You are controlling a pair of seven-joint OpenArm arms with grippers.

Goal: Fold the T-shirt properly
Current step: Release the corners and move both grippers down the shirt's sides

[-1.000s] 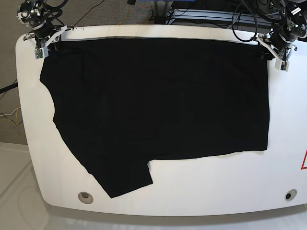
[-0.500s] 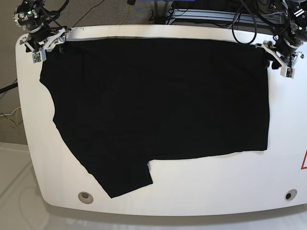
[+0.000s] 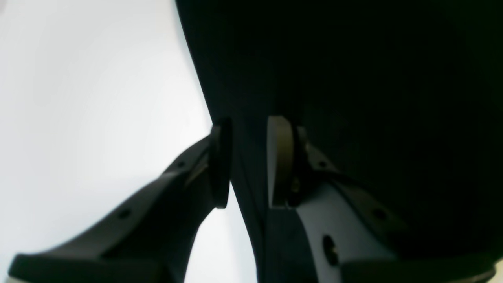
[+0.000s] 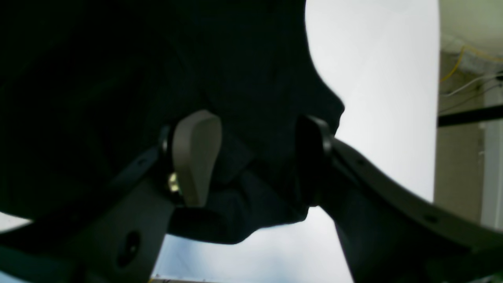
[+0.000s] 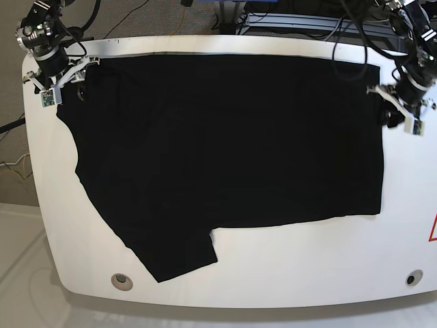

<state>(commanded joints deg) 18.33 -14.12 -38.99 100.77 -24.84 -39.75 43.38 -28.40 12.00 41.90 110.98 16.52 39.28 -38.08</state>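
Note:
The black T-shirt (image 5: 225,143) lies spread flat on the white table (image 5: 293,263), one sleeve reaching toward the front left. My left gripper (image 5: 389,106) is at the shirt's right edge near the back. In the left wrist view this gripper (image 3: 249,161) is open, and the cloth's edge (image 3: 220,78) runs between its fingers. My right gripper (image 5: 72,82) sits at the shirt's back left corner. The right wrist view shows it (image 4: 255,157) wide open, with a bunched corner of the T-shirt (image 4: 243,204) below the gap.
Two round holes (image 5: 121,281) (image 5: 410,278) sit near the table's front corners. A red triangle mark (image 5: 433,229) is at the right edge. Cables and a metal frame (image 5: 300,20) stand behind the table.
Both grippers are still near the shirt's back corners. The left one slid toward the front along the right edge, and the right one shifted outward and slightly forward. The shirt stayed flat.

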